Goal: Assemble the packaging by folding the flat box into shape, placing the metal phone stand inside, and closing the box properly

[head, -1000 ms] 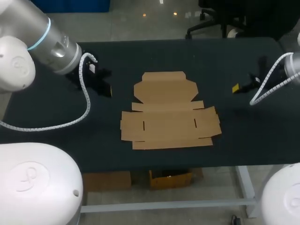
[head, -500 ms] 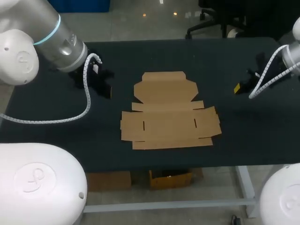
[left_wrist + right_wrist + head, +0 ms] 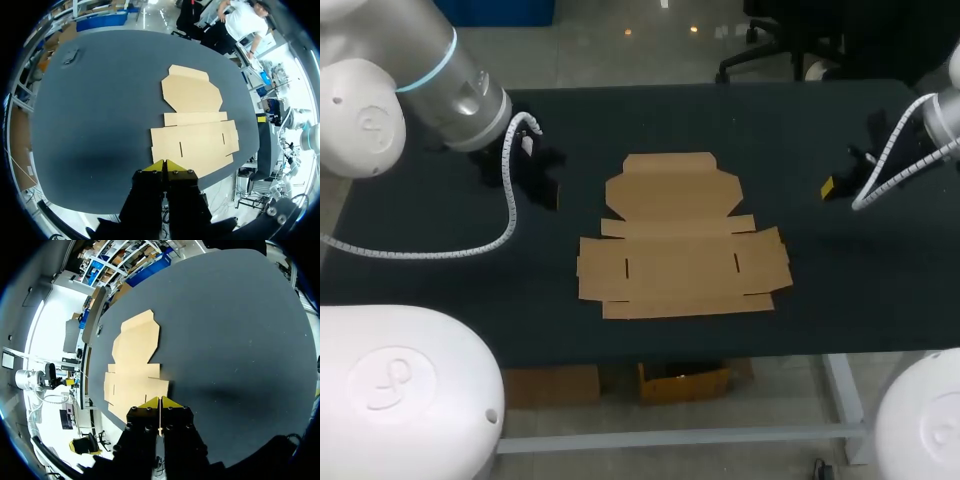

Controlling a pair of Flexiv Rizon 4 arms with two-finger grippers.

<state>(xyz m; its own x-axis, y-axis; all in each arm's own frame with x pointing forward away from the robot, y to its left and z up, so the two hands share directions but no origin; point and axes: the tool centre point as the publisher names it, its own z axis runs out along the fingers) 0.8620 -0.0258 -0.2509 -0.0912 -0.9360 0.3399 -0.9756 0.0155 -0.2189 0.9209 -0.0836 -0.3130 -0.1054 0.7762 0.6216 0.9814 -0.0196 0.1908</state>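
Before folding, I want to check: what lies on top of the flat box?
Nothing: the flat cardboard box shows bare, lying on the black table. Anything under it is covered.

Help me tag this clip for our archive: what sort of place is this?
Probably a robotics lab workbench set up for a packaging trial: a left arm and a right arm flank a black table on which a flat cardboard box lies unfolded.

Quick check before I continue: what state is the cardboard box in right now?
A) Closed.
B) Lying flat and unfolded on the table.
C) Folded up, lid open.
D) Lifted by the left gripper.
B: the cardboard box lies spread flat on the table, all flaps down, with the left gripper and right gripper both clear of it.
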